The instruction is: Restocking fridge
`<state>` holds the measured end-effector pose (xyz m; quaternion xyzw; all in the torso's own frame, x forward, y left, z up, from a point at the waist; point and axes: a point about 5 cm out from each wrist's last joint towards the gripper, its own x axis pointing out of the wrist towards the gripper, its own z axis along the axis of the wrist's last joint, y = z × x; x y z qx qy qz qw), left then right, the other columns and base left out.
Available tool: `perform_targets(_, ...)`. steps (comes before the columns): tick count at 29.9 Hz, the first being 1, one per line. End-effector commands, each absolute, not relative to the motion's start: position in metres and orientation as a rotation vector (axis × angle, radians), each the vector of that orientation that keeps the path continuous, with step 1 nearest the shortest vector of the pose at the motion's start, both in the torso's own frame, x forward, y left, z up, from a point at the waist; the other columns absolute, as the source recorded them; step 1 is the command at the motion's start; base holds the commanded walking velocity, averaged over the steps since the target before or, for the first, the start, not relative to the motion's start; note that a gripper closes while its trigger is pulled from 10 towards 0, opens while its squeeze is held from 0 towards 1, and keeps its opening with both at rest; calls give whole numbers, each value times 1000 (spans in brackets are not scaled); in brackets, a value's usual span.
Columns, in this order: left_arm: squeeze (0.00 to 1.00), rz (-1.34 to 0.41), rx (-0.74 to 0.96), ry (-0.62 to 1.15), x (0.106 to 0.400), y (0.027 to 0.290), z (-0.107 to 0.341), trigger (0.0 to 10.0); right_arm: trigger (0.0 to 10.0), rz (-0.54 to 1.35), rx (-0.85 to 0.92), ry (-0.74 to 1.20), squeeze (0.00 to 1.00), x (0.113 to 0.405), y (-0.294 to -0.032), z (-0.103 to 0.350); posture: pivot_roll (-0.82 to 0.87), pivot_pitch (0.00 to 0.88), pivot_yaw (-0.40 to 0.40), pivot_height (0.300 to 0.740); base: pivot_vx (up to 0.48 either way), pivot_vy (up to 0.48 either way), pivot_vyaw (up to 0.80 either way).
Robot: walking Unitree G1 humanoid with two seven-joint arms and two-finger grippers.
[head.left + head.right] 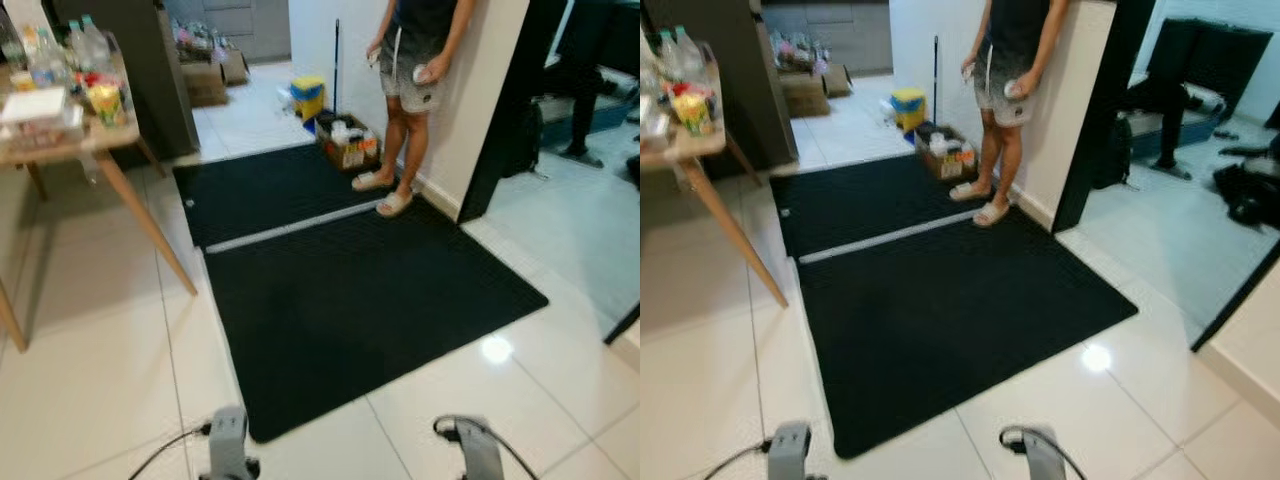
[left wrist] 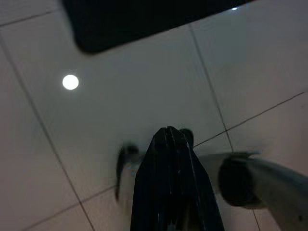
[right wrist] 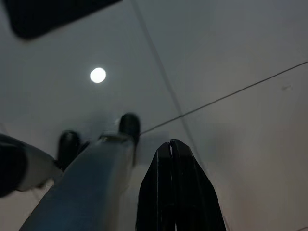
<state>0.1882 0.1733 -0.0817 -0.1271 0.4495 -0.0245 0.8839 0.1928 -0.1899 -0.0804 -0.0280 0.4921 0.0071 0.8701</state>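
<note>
A wooden table point(image 1: 110, 140) at the far left carries water bottles point(image 1: 88, 42), a yellow packet point(image 1: 104, 100) and other groceries. Both arms hang idle at the bottom edge of the eye views, left arm point(image 1: 228, 440) and right arm point(image 1: 478, 445). In the left wrist view my left gripper point(image 2: 169, 132) points down at the white tile floor, its two black fingers pressed together with nothing between them. In the right wrist view my right gripper point(image 3: 171, 144) is likewise shut over the tiles.
A large black mat point(image 1: 350, 290) with a pale strip across it covers the floor ahead. A person point(image 1: 415, 70) stands by the white wall beyond it, next to a cardboard box of bottles point(image 1: 348, 142) and a yellow bucket point(image 1: 308, 95). A dark doorway point(image 1: 520, 100) opens on the right.
</note>
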Motion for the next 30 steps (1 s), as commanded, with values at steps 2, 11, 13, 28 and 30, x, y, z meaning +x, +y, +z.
perform_targets(2,0,-55,-279,953,184,169,-84,10000,10000,16,-49,1050,0,187,-187,-84,15,0,-29,740,405,0,0)
perform_targets(11,0,-56,-283,953,184,169,-84,10000,10000,22,-56,1051,0,187,-187,-84,14,5,-28,740,405,0,-60)
perform_targets(13,0,-56,-285,953,184,169,-84,10000,10000,24,-59,1051,0,188,-187,-84,14,5,-29,740,407,0,-269)
perform_targets(28,0,-59,-290,953,183,168,-85,10000,10000,29,-68,1049,0,188,-187,-83,12,7,-30,740,403,0,0)
perform_targets(30,0,-60,-290,954,183,168,-85,10000,10000,30,-69,1049,0,188,-187,-83,13,6,-30,740,403,0,0)
